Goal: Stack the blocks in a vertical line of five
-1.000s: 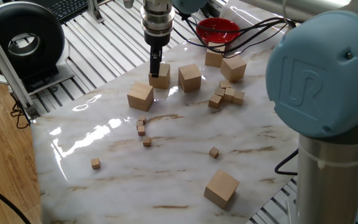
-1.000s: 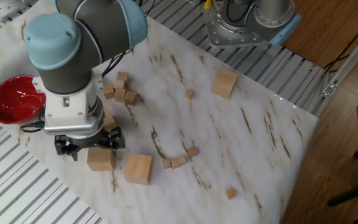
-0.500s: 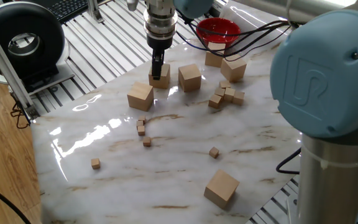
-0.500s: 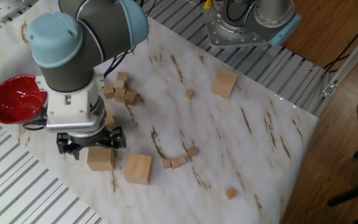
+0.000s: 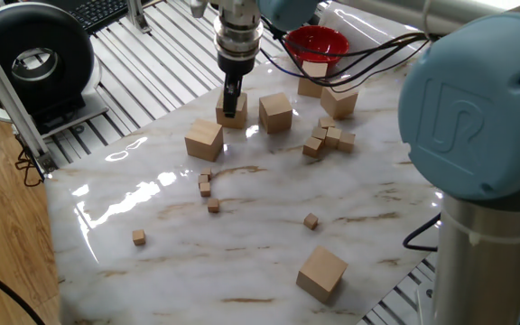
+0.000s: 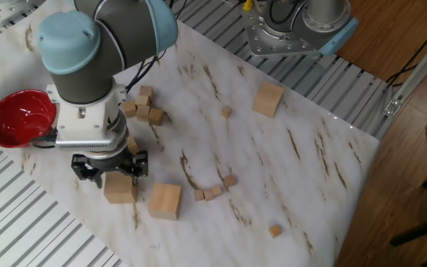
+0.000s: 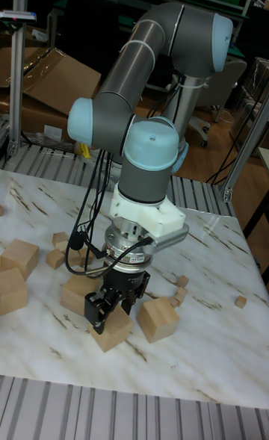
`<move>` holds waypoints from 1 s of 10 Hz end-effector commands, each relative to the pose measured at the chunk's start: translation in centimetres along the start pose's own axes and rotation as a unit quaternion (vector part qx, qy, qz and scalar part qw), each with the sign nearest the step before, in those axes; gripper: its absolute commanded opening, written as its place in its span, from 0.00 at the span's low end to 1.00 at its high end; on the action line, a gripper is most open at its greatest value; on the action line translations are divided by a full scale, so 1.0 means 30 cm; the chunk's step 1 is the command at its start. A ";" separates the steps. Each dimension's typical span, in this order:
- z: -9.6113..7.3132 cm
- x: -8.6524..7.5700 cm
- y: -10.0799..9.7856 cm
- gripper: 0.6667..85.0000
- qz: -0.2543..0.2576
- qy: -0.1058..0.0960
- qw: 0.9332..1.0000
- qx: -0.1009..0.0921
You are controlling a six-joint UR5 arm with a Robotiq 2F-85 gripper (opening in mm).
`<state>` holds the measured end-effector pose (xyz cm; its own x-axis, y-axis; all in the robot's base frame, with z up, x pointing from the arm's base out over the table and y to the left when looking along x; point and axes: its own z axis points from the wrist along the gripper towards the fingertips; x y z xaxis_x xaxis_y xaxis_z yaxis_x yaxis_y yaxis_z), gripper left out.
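Note:
Several large tan wooden blocks lie apart on the marble table (image 5: 152, 271), none stacked. One block (image 5: 232, 116) (image 6: 118, 188) (image 7: 113, 332) rests on the table right under my gripper (image 5: 231, 101) (image 6: 111, 172) (image 7: 108, 316). The gripper is open, with its fingers hanging over the block's top and sides. Other blocks are close by: one (image 5: 275, 112) to the right and one (image 5: 204, 141) (image 6: 164, 201) (image 7: 158, 319) in front. Another block (image 5: 338, 99) lies near the bowl, and one (image 5: 321, 273) (image 6: 268, 99) is at the near edge.
A red bowl (image 5: 316, 42) (image 6: 17, 119) stands at the table's far edge with cables running past it. Tiny wooden cubes sit in a cluster (image 5: 328, 137) (image 6: 143, 110), and others are scattered (image 5: 208, 185) mid-table. A black round device (image 5: 34, 59) stands off the table to the left.
The gripper has drifted slightly down and to the right over the block. The block beneath it has stayed in place on the table.

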<state>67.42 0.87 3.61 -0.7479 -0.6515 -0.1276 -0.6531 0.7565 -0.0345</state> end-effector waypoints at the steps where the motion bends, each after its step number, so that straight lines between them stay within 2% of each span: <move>1: -0.004 -0.031 0.029 0.53 0.065 -0.021 0.998 -0.016; 2: -0.010 -0.019 0.018 0.39 0.081 -0.011 0.997 -0.003; 3: -0.029 0.008 -0.014 0.32 0.076 0.010 0.997 0.017; 4: -0.069 -0.006 -0.042 0.25 0.070 0.015 0.997 0.033; 5: -0.130 0.000 -0.079 0.21 0.039 0.033 0.997 0.055; 6: -0.196 0.010 -0.072 0.18 -0.016 0.053 0.997 0.051; 7: -0.241 0.004 -0.049 0.16 -0.053 0.053 0.996 0.038; 9: -0.326 0.019 -0.046 0.00 -0.105 0.051 0.992 0.040; 10: -0.349 0.018 -0.064 0.00 -0.165 0.037 0.985 0.045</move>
<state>67.36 -1.09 10.95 -0.6587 -0.7519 -0.0267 -0.7434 0.6559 -0.1310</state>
